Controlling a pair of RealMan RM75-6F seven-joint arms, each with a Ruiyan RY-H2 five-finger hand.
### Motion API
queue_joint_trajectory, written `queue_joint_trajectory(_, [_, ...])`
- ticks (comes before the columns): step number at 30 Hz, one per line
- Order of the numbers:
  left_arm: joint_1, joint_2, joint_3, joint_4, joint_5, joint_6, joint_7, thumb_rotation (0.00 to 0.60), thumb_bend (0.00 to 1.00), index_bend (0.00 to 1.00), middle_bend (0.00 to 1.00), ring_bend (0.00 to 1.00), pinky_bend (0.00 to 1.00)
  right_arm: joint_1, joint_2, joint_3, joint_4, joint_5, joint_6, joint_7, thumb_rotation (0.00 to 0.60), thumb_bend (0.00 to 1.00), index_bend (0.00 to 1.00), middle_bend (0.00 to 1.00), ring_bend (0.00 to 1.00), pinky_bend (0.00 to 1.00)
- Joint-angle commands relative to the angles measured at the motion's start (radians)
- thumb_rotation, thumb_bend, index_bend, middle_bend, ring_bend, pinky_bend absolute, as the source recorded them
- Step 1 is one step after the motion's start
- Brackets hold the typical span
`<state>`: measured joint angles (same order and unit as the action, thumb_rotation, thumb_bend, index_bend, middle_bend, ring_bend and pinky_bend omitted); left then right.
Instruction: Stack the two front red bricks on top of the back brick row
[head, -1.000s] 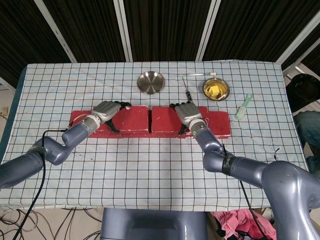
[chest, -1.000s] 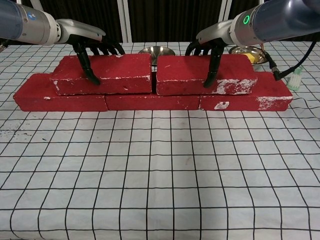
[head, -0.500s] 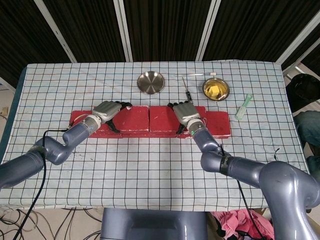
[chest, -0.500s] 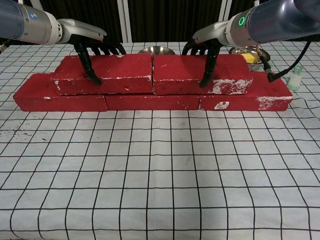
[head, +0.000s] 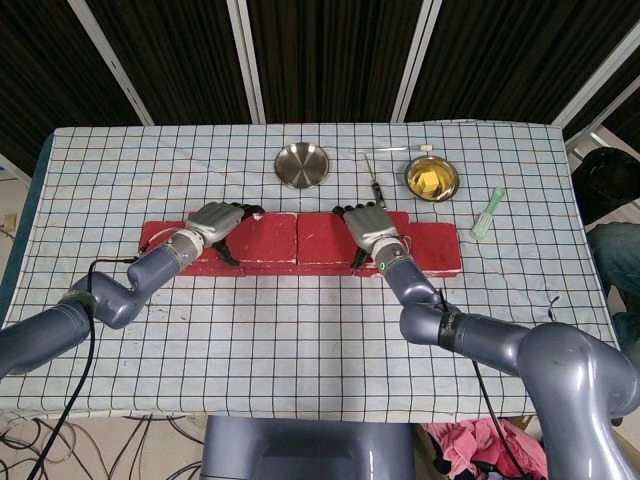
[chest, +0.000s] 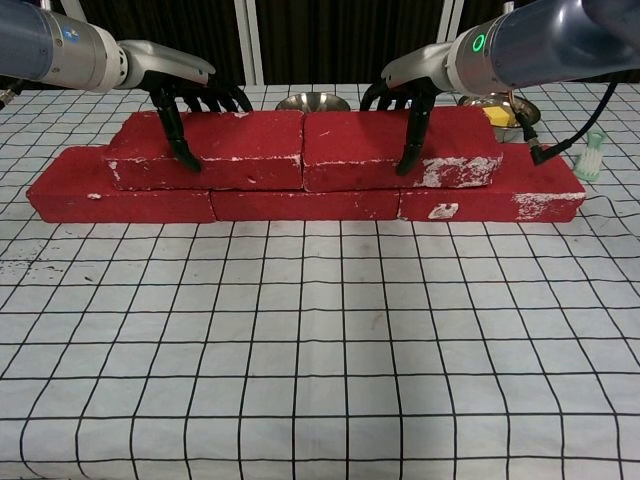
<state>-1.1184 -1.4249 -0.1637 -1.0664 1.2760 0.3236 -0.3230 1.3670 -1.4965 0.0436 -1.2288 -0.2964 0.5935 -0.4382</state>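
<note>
Bricks first: your left hand (chest: 185, 95) clasps the left upper brick (chest: 235, 150) and your right hand (chest: 410, 95) the right upper brick (chest: 395, 150), both resting atop the back brick row (chest: 300, 205), ends touching. They look heavy, rigid and gritty, so grip across the width, thumb in front.

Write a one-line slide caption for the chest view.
Left hand and right hand grip two red bricks set end to end atop the back brick row.
</note>
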Motion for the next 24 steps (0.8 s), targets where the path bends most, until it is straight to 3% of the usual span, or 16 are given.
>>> queue_joint_trajectory(1, [-0.001, 0.0, -0.001, -0.001, -0.001, 0.0, 0.001, 0.6, 0.24, 0.15, 0.18, 0.11, 0.19, 0.0, 0.0, -0.002, 0.001, 0.004, -0.002, -0.003, 0.6, 0.03, 0.15, 0.22, 0.14, 0.13])
queue_joint_trajectory(11, [-0.004, 0.005, 0.0, -0.006, -0.012, -0.011, 0.01, 0.6, 0.14, 0.14, 0.17, 0.1, 0.18, 0.001, 0.003, -0.004, 0.001, 0.009, -0.007, -0.009, 0.6, 0.03, 0.15, 0.22, 0.14, 0.13])
queue_joint_trajectory(24, [-0.01, 0.018, 0.002, -0.023, -0.05, -0.015, 0.049, 0.6, 0.1, 0.13, 0.17, 0.1, 0.18, -0.001, 0.006, -0.005, 0.002, 0.012, -0.009, -0.009, 0.6, 0.03, 0.15, 0.22, 0.14, 0.13])
